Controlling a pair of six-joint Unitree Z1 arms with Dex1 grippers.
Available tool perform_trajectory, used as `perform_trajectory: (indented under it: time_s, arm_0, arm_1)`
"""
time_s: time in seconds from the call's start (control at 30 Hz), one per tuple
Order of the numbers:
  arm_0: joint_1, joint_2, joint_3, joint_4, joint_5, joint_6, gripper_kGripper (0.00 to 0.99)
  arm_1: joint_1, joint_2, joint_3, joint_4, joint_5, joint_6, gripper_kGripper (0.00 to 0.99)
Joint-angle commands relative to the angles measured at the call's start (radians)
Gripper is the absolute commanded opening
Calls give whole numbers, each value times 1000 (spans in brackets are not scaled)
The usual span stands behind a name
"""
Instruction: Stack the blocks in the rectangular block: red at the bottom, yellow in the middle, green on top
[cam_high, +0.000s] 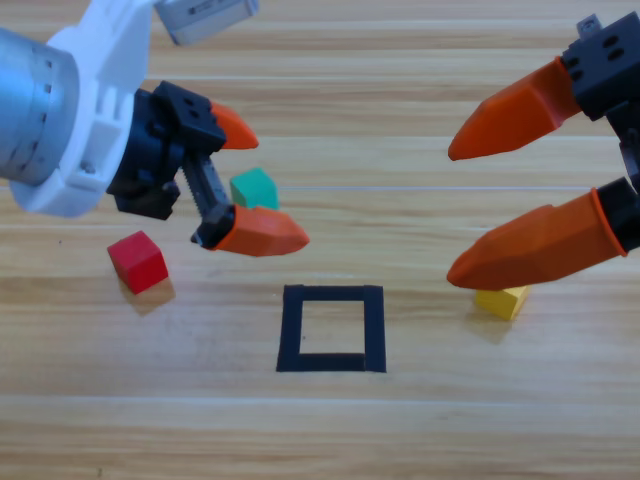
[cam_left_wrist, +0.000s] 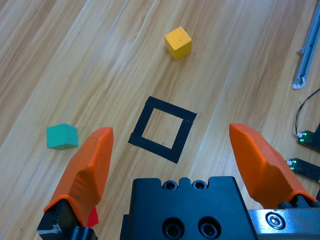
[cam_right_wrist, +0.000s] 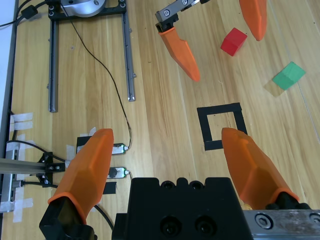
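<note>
Cubes lie apart on table, none stacked: red left, green upper left, yellow right of empty tape rectangle. Left gripper spread above green; right gripper spread above yellow.

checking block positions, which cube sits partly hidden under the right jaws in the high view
The yellow cube, tucked beneath the right gripper; the red cube and green cube lie on the left.

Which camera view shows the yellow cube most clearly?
The left wrist view: the yellow cube lies whole and uncovered beyond the tape rectangle. In the high view the right gripper covers most of it. The right wrist view shows only a sliver of it.
</note>
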Motion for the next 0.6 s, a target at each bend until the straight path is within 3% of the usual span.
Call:
perform_trajectory:
  time_s: [0.03, 0.3, 0.37, 0.47, 0.6]
  arm_0:
    - [-19, 19, -5, 7, 11, -13, 990]
    - [-19, 14, -2, 10, 14, -13, 990]
    - [-19, 12, -2, 12, 14, -15, 990]
    - [-19, 9, -1, 15, 14, -15, 990]
    - [-19, 8, -9, 22, 51, -45, 990]
  arm_1:
    - [27, 30, 35, 22, -6, -4, 954]
    - [27, 39, 47, 22, -52, 2, 956]
    - [27, 59, 42, 22, -130, 32, 956]
    - [27, 114, 24, 22, -329, 120, 956]
    - [20, 196, -22, 46, -446, 220, 956]
